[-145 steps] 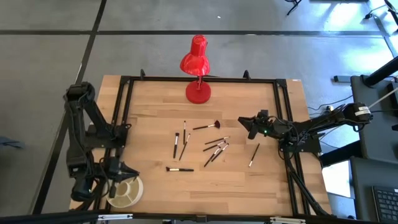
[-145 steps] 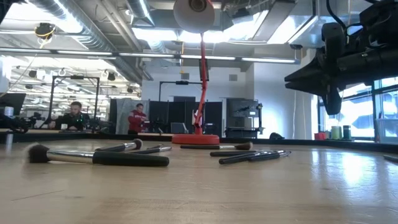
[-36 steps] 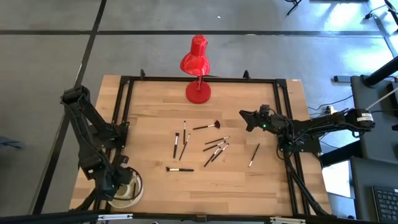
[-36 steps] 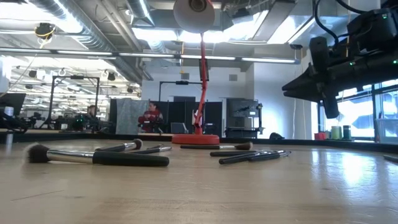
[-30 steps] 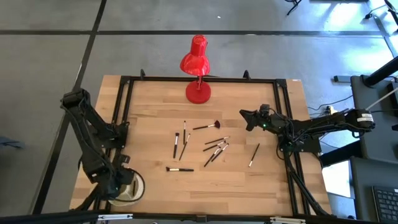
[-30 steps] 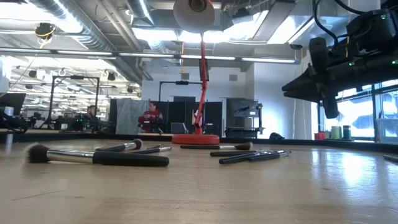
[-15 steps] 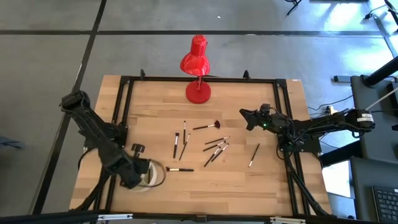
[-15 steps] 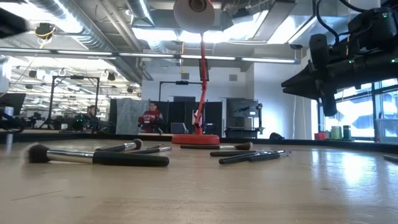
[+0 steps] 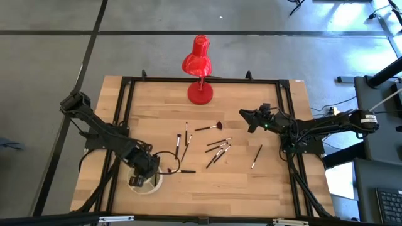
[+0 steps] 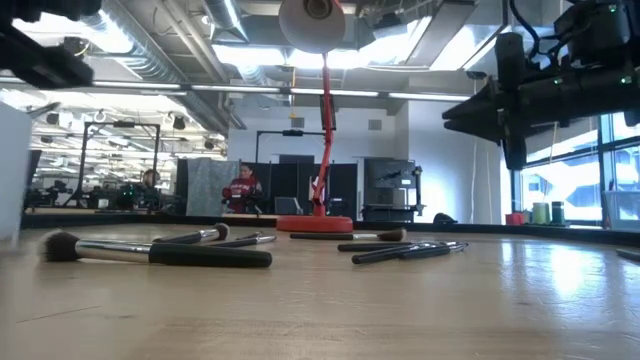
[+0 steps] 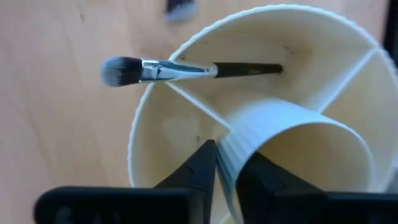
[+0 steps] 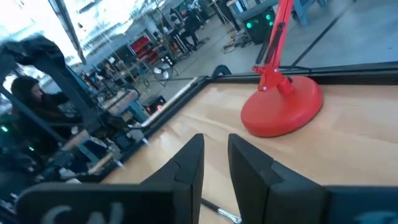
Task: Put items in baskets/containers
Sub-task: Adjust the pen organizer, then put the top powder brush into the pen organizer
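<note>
Gripping the cream dish (image 11: 261, 74), the left gripper (image 11: 225, 180) shows no writing.

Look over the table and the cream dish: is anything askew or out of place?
One brush lies in the cream dish with its bristle end poking out over the rim. The left gripper pinches the central cup's wall.

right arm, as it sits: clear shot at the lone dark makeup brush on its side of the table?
Probably yes. The right gripper hangs above bare wood, and the lone dark makeup brush lies apart from the others, nothing over it.
</note>
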